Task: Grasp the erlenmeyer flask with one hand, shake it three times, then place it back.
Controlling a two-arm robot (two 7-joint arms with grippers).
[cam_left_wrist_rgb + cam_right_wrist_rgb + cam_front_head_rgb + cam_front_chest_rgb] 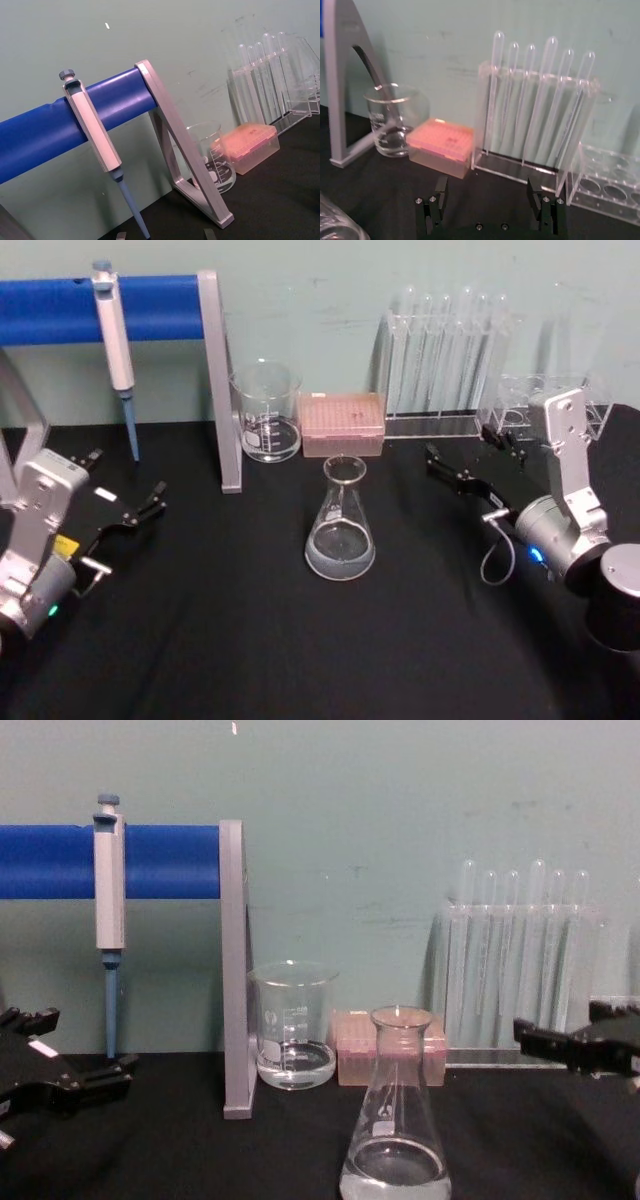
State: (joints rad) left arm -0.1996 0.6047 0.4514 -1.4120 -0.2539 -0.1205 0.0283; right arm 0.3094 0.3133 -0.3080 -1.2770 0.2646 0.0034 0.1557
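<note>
The erlenmeyer flask [340, 525] stands upright on the black table, mid-front, with clear liquid in its base; its white label shows in the chest view [397, 1140], and an edge of it in the right wrist view [332, 225]. My right gripper [458, 445] hovers to the flask's right and a little behind it, apart from it. It is open, nothing between its fingers [440, 192], and it points toward the test tube rack. My left gripper [125, 480] hovers open at the table's left side, far from the flask, and also shows low in the chest view [85, 1045].
Behind the flask stand a glass beaker [268, 412] and a pink tip box [342, 424]. A rack of test tubes [445, 360] and an empty clear rack [520, 405] stand at the back right. A pipette [116, 350] hangs on the blue-barred stand [222, 390].
</note>
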